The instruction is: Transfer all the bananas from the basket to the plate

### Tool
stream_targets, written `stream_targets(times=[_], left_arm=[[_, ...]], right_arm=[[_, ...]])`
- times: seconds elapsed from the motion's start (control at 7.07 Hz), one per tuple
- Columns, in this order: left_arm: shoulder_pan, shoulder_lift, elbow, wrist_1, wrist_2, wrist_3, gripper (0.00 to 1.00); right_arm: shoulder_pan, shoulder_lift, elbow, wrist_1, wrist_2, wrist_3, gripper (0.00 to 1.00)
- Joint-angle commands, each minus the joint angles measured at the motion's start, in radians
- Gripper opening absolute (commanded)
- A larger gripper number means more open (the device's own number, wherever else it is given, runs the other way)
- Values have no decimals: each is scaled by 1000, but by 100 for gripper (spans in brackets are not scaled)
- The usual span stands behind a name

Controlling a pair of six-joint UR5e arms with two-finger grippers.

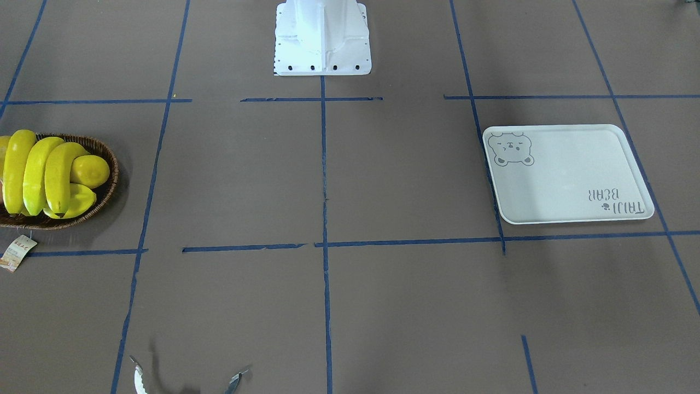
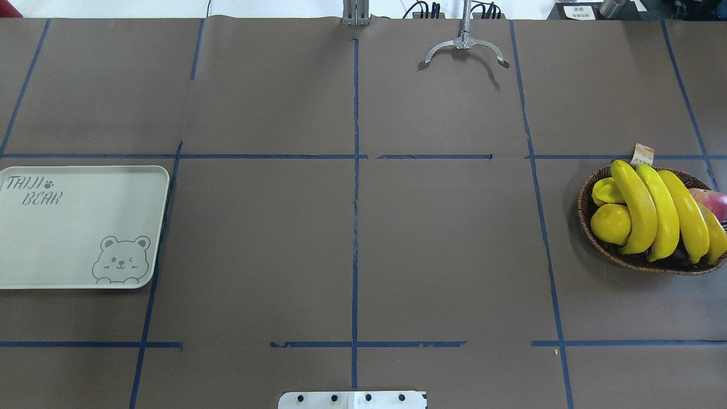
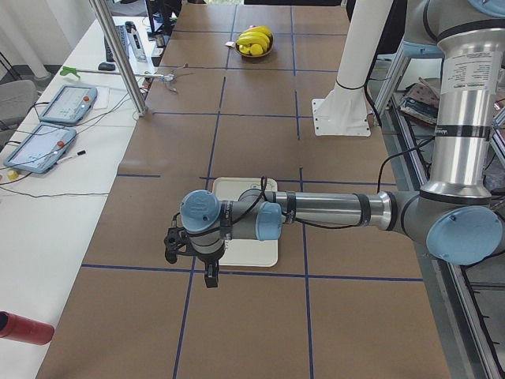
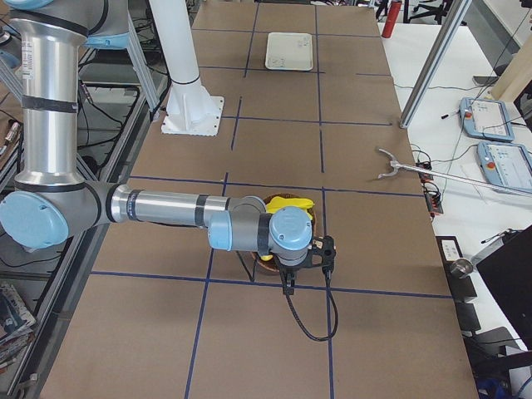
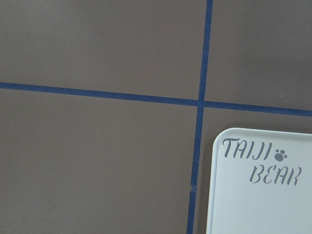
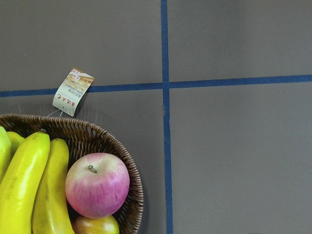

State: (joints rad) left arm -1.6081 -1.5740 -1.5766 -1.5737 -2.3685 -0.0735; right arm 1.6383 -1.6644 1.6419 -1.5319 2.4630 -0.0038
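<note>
The bananas (image 2: 653,210), long, curved and glossy yellow, lie side by side in the oval wicker basket (image 2: 585,193) at the table's right end. They are packed against a round lemon (image 2: 610,223) and a pink-streaked apple (image 6: 97,184). A paper tag (image 6: 73,91) lies just outside the woven rim. The plate (image 2: 79,227), a flat off-white tray with rounded corners and a bear drawing, sits bare well apart at the left end. Between them the matte brown table (image 2: 443,244) is open, crossed only by blue tape lines (image 2: 355,170). The left gripper (image 3: 209,278) hangs over the plate's edge and the right gripper (image 4: 288,287) over the basket's edge. Whether either is spread or closed cannot be told.
</note>
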Motion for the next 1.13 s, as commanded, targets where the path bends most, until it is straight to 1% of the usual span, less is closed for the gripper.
stream_targets(times=[0.0,0.99], left_arm=[[0,0,7,0,0,0,100],[0,-1,18,0,-2,3,100]], right_arm=[[0,2,-1,-1,-2,2,100],[0,0,1,1,-4,5,100]])
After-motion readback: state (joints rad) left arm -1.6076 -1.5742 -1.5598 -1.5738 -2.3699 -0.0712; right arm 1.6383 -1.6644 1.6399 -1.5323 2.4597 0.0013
